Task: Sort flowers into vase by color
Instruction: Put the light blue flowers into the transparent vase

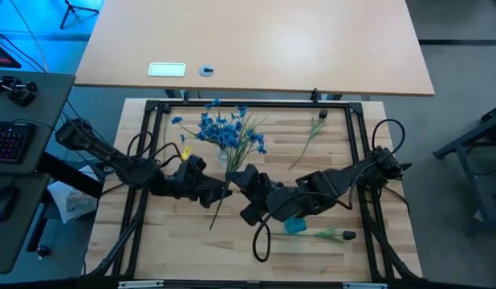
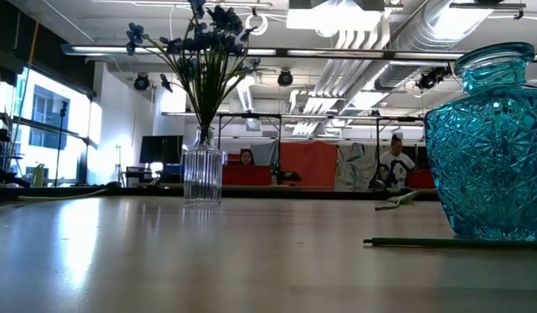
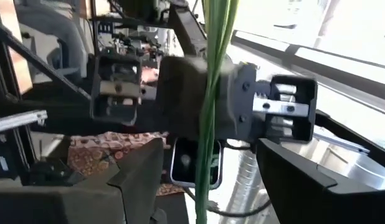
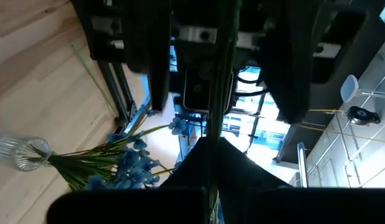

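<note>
A clear glass vase stands upright on the table and holds several blue-blossomed stems. A teal cut-glass vase stands on the near right. Both grippers meet mid-table over one green stalk. My right gripper is shut on that stalk. My left gripper faces it, open, with a finger on either side of the stalk. The stalk's blossom is hidden. My right gripper pinches the green stalk between its two fingers, which lie across it. It comes in roughly level from the table's right. The stalk's free end points toward the near edge; whether it rests on the table cannot be told.
A dark-budded flower lies flat beside the teal vase, its stalk along the table. Another green stem lies at the far right. A black frame rail borders the work area. Free wood shows at the near left.
</note>
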Available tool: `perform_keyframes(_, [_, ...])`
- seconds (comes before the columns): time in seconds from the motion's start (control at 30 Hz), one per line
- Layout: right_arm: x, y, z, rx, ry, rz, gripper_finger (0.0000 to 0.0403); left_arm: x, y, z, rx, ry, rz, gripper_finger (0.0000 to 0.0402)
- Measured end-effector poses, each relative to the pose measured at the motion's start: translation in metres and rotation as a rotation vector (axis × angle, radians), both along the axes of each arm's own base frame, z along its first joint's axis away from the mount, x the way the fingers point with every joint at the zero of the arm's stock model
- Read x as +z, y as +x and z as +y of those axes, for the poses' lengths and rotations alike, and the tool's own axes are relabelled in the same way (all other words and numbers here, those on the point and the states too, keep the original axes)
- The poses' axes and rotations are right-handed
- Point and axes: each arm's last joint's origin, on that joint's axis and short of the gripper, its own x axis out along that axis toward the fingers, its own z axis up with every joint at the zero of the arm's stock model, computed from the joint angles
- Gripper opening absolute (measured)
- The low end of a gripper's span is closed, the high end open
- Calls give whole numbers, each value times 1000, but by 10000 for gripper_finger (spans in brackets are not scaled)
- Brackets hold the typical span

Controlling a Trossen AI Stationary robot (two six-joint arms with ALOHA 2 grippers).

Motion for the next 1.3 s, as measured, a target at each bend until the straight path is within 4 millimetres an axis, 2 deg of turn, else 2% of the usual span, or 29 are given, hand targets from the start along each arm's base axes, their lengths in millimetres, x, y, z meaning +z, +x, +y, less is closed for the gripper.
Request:
perform_keyframes(0.17, [0,2,-5,-14,0,0,0,0,3,5,-19,21,1,241])
perform_keyframes(0.27, [0,3,-9,-39,-6,-2,0,-1,3,6,-31,27,1,217])
perform_keyframes(0.57, [0,4,-11,-40,-4,-2,0,-1,4,7,-27,28,0,75])
perform_keyframes(0.77, [0,4,-10,-26,1,0,0,-1,5,10,-11,53,-2,9])
perform_keyframes(1.07, [2,4,-7,-19,9,-19,8,-1,6,12,-18,86,-8,3])
perform_keyframes(1.3, [14,3,2,-42,66,-158,79,2,5,11,-26,103,-29,1])
